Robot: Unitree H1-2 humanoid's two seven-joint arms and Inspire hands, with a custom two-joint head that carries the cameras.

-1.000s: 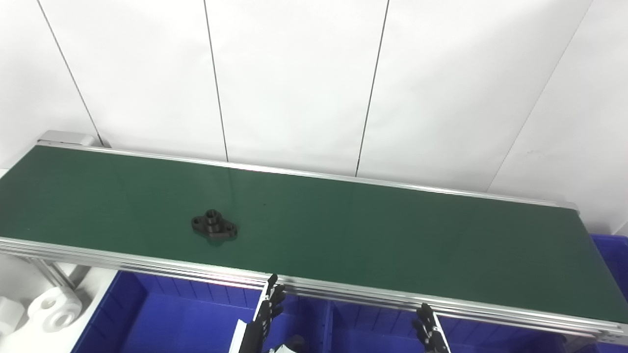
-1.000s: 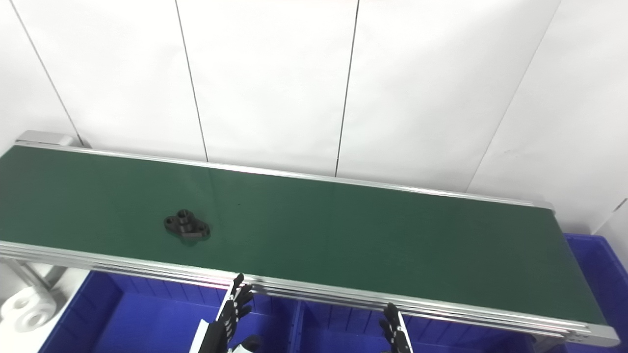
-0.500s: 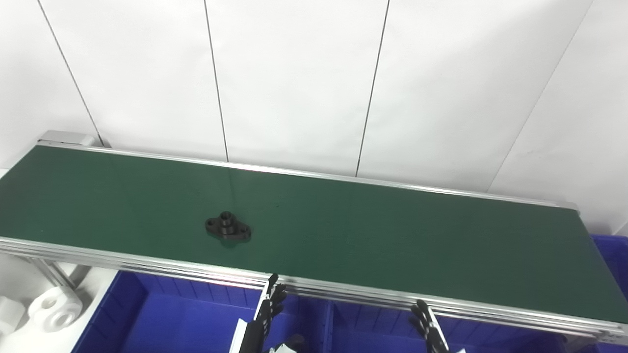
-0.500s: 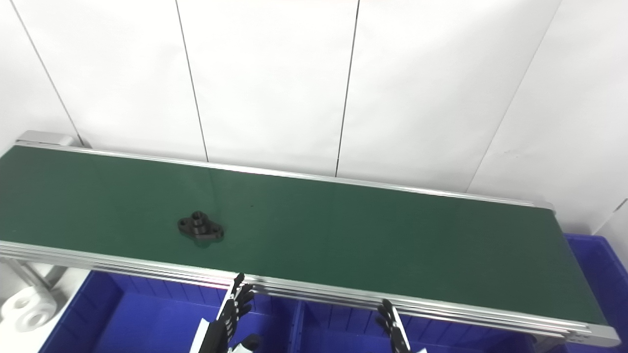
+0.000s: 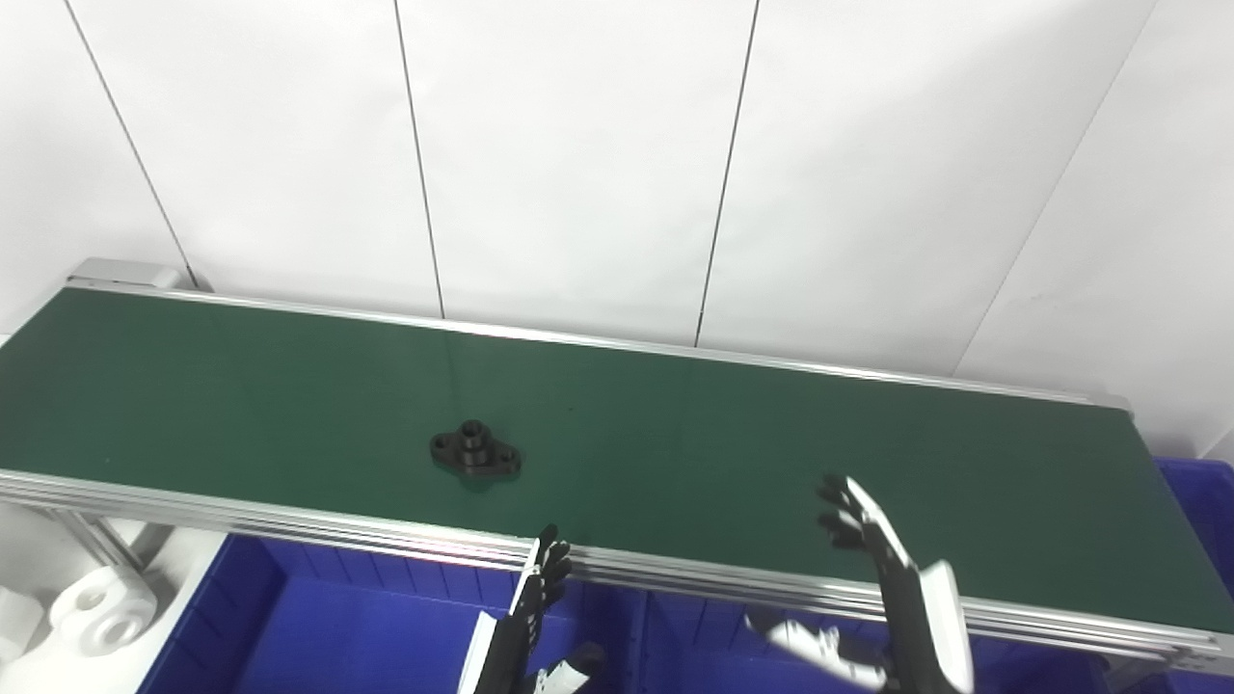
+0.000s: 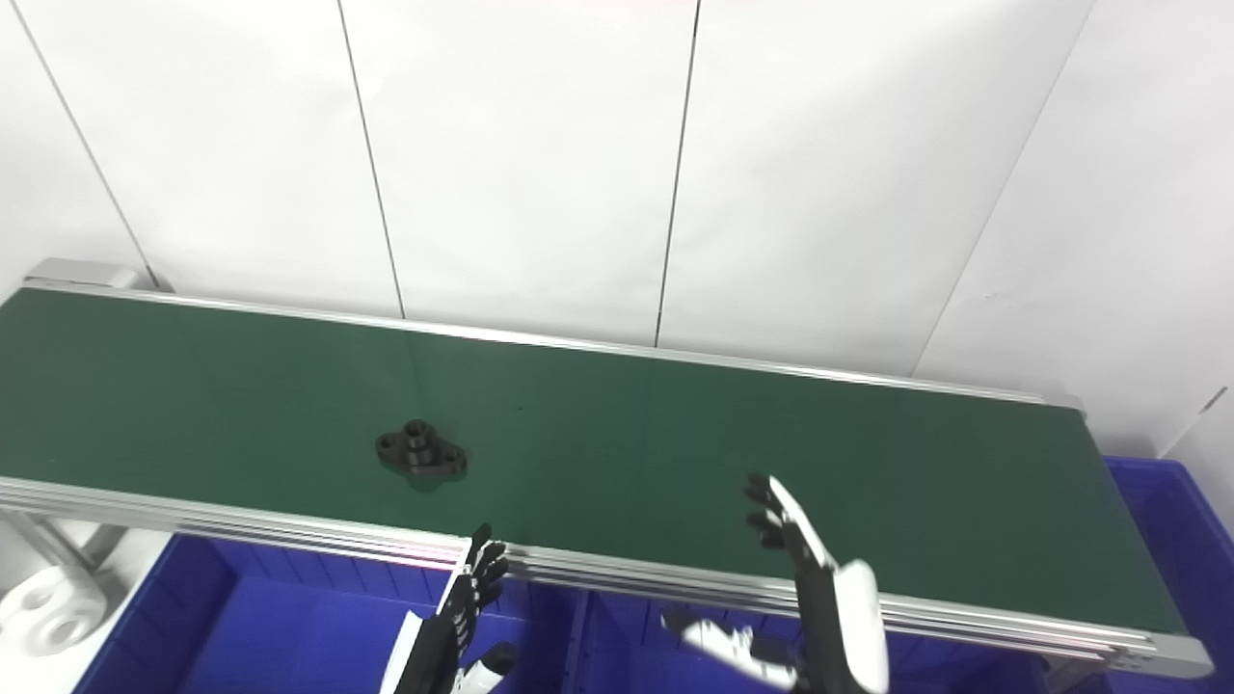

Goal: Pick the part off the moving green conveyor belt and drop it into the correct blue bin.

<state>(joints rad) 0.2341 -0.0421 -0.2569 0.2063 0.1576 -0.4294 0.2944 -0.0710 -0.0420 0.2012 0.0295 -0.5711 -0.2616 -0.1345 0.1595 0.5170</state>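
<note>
A black flanged part (image 5: pixel 476 452) with a raised hub and two ear holes lies flat on the green conveyor belt (image 5: pixel 675 453), left of centre and near the front rail. My right hand (image 5: pixel 892 588) is raised over the belt's front edge, well to the right of the part, open with fingers spread and thumb out to the left. My left hand (image 5: pixel 528 627) stays low over the blue bins (image 5: pixel 386 636), just in front of the rail and slightly right of the part, open with fingers straight. Neither hand touches the part.
Blue bins run under the belt's front rail, with a divider (image 5: pixel 641 641) between two of them and another bin (image 5: pixel 1200 501) at the far right. White parts (image 5: pixel 101 607) lie at the lower left. A white panelled wall stands behind the belt.
The black part has ridden the belt to the right. My right hand has risen from below the rail to over the belt's front edge. The left hand has barely moved.
</note>
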